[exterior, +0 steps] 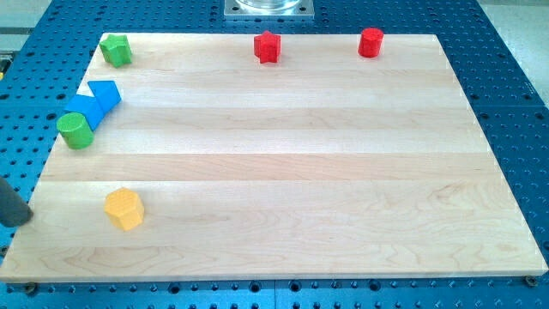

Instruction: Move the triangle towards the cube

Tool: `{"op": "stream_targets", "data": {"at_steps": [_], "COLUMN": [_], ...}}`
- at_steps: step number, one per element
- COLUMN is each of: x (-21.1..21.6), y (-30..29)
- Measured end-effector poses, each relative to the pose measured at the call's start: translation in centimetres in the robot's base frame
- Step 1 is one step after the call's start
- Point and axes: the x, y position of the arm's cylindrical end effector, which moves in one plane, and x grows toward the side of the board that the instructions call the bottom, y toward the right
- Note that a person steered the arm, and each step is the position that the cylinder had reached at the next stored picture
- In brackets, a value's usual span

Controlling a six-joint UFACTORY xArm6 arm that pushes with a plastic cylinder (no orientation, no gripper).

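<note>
Approach step: my tip [26, 220] off desk [300, 172], untouching; blue triangle [105, 93] touches blue cube [83, 112]. Hand absent. Next: slight nudge.

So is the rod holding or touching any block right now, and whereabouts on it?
Nothing is held. My tip rests at the view's left edge, apart from the yellow block.
</note>
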Motion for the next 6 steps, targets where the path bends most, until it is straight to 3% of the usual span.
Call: {"op": "stream_targets", "data": {"at_steps": [1, 3, 6], "x": [-1.2, -8.3, -23.0], "y": [0.0, 0.0, 0.3]}}
